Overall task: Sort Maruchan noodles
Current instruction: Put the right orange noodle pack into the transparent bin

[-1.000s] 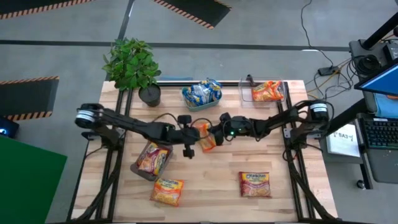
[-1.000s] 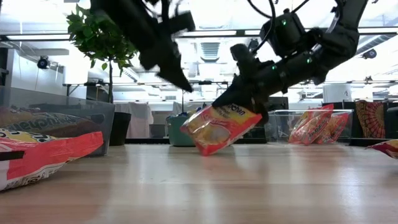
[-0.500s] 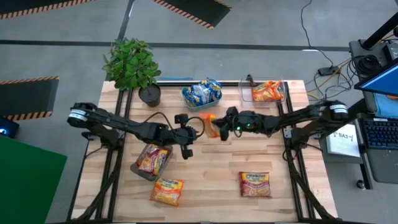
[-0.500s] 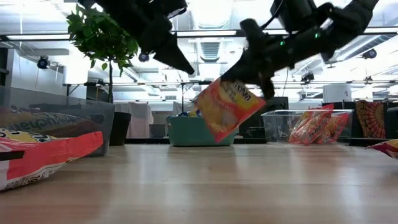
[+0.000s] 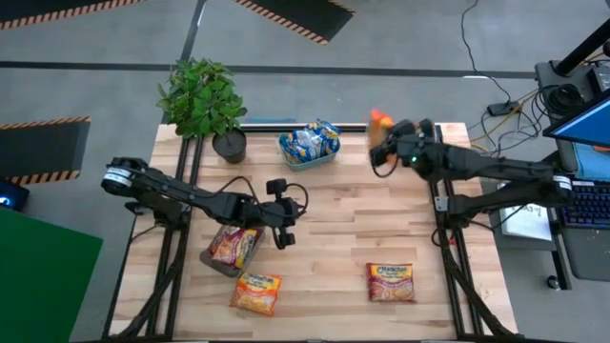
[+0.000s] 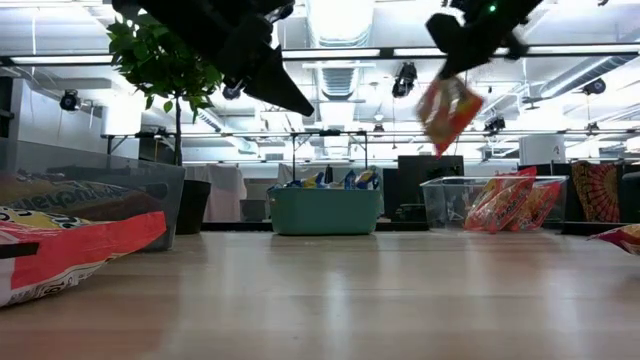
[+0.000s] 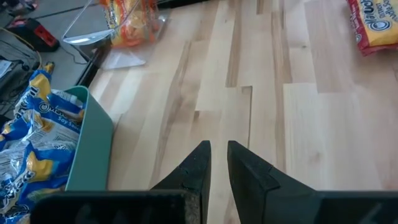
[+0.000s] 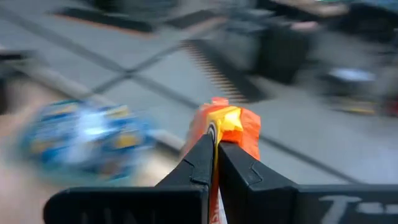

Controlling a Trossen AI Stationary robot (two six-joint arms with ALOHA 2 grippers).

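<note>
An orange-yellow noodle packet (image 6: 449,110) hangs high over the table's far right, with my right gripper (image 5: 383,133) shut on it, above the clear bin (image 6: 455,205) of orange packets. My left gripper (image 7: 217,149) hovers over mid-table, its fingers nearly together with nothing between them. Beside it, a clear bin (image 5: 232,250) holds a red-pink packet. Blue-and-white packets fill the teal tray (image 5: 310,145). Two packets lie flat near the front edge: an orange-yellow one (image 5: 256,292) and a red-pink one (image 5: 391,283). My right gripper pinches one end of the orange-yellow packet (image 8: 227,121) between its two fingers. A crumpled bit of that end sticks out past the fingertips. The fingers come at it roughly level, from the table's right. The packet hangs tilted below them, well clear of the table and bin.
A potted plant (image 5: 202,100) stands at the far left corner. The teal tray and the right clear bin line the far edge. Bare wood (image 5: 362,219) lies between the two arms.
My right gripper has risen and swung from mid-table toward the far right, turning from pointing down to nearly level. The orange-yellow packet has gone with it, from just above the tabletop to high over the right clear bin.
</note>
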